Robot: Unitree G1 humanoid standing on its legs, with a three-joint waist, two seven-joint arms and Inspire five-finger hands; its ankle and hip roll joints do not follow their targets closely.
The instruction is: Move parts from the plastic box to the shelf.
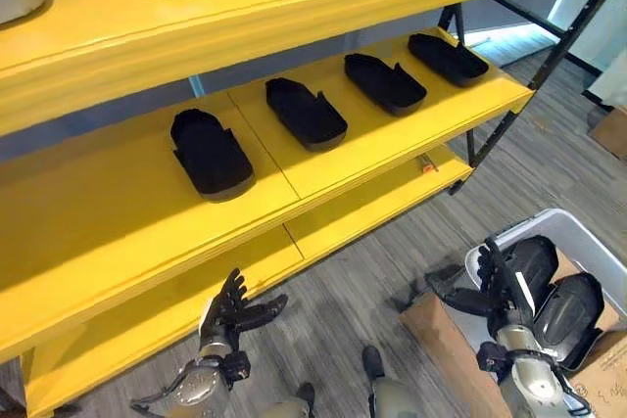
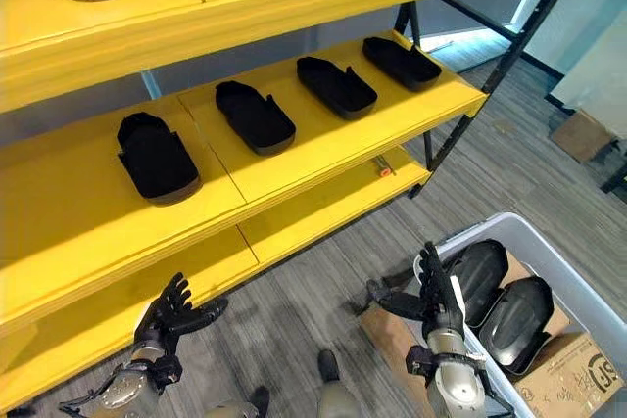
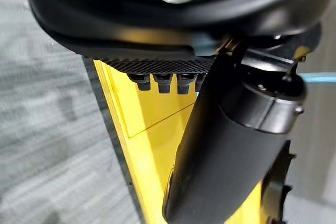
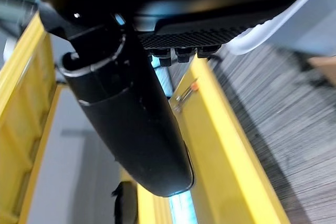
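A: Where do the parts stand?

B: Four black parts lie in a row on the middle shelf [image 1: 392, 149]; the nearest to the robot's left is one part [image 1: 210, 153]. Two more parts [image 2: 495, 296] sit side by side in the box [image 2: 578, 286] on the floor at the robot's right, next to a cardboard carton [image 2: 568, 364].

A: And the hands?

B: The left hand [image 1: 235, 312] hangs low in front of the bottom shelf, fingers spread and released, holding nothing. The right hand [image 2: 431, 301] is raised just beside the box's near edge, fingers straight and thumb out, also empty. It looks apart from the parts, not touching them.

A: So the step in hand?

B: Likely reaching into the box for the next part. To do it well, the robot should bring the right hand over the nearer part and curl the fingers round its narrower end, since the domed shell looks smooth and may slip. The left hand could come across to steady the other side.

A: And placing?

B: The free room on the middle shelf lies to the left of the row, so the part should go there, clear of its neighbour and set well back from the shelf's front lip.
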